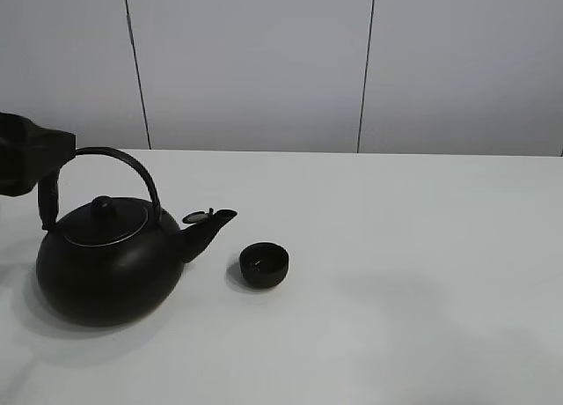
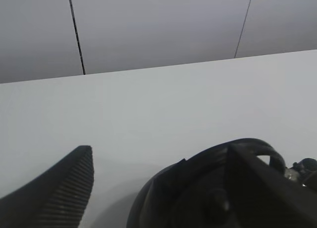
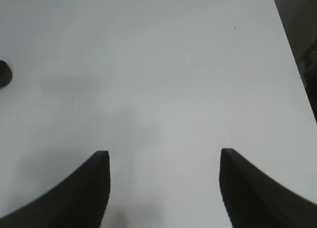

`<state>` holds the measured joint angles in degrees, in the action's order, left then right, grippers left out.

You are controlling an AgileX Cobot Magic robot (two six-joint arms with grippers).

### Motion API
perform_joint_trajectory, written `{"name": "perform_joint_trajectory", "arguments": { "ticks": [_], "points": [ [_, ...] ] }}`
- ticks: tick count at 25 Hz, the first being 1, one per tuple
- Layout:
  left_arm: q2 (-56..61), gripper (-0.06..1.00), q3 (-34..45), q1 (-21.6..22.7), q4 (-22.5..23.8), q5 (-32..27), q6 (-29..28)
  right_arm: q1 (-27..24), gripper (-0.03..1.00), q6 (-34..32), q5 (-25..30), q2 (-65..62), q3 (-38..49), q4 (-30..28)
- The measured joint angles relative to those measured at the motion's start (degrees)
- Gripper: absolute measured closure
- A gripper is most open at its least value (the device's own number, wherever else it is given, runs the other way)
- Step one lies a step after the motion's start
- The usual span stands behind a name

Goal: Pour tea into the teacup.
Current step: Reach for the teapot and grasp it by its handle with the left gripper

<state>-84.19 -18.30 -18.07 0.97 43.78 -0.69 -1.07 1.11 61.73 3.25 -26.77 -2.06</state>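
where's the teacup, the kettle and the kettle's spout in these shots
teacup (image 1: 264, 265), exterior high view, middle of the small black cup
kettle (image 1: 106, 273), exterior high view, round body below the lid
kettle's spout (image 1: 207, 231), exterior high view, midway along the spout

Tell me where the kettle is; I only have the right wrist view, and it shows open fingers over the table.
Observer: The kettle stands on the left side of the table, spout toward the cup.
Operator: Is the left arm holding it?
Observer: No. The left fingers are open beside the handle, not closed on it.
Operator: Is it tipped?
Observer: No, it sits upright, apart from the cup.
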Motion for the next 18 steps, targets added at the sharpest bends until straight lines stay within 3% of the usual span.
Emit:
{"name": "perform_joint_trajectory", "arguments": {
  "ticks": [10,18],
  "points": [
    [-8.4,0.41,0.0,0.0,-0.4,4.5,1.5,0.0,0.53,0.0,0.0,0.0,0.0,0.0],
    [-13.7,0.48,-0.1,0.0,-0.5,9.0,2.3,0.0,0.53,0.0,0.0,0.0,0.0,0.0]
  ]
}}
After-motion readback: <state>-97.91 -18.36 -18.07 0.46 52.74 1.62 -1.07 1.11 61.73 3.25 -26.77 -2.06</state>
